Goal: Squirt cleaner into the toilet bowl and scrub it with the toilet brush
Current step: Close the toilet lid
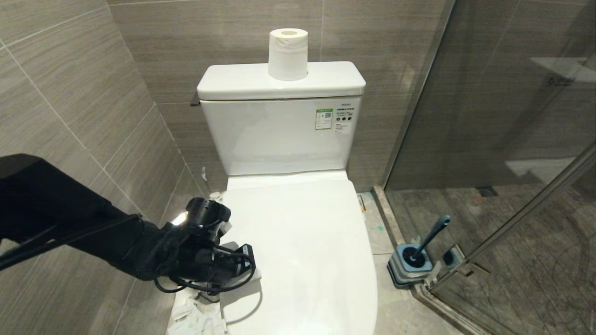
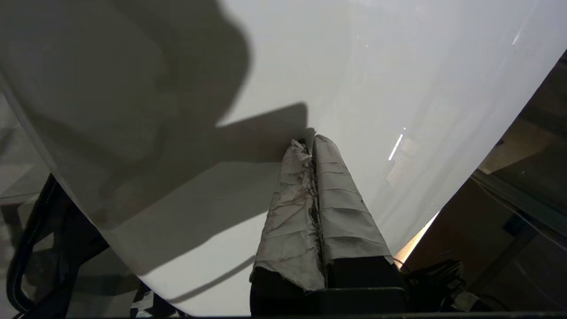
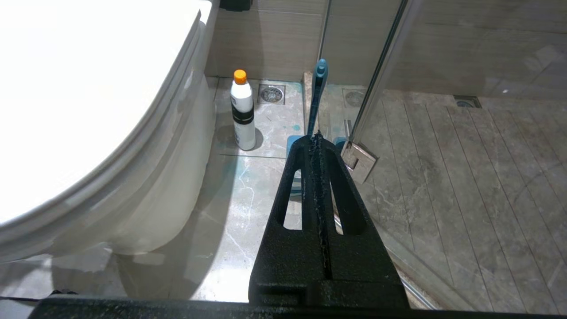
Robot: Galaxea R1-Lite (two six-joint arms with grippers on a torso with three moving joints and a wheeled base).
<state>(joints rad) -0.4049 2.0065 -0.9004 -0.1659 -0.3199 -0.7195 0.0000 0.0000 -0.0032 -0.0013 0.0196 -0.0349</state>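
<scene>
The left gripper (image 1: 249, 260), taped fingers (image 2: 341, 195) pressed together and empty, lies at the closed lid's (image 1: 302, 242) 9 o'clock edge, seemingly touching it, so the bowl stays covered, while the brush (image 1: 430, 239) leans in its holder at 3 o'clock, nearer the shut, empty right gripper (image 3: 318, 146).

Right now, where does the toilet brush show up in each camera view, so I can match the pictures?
Head view: the toilet brush stands in its square holder on the floor, lower right, beside the glass shower door.
Left wrist view: not in it; mostly the closed toilet lid and the left gripper show.
Right wrist view: upper centre, its handle rising just beyond the right gripper.
Shared landmark: the white toilet lid.
</scene>
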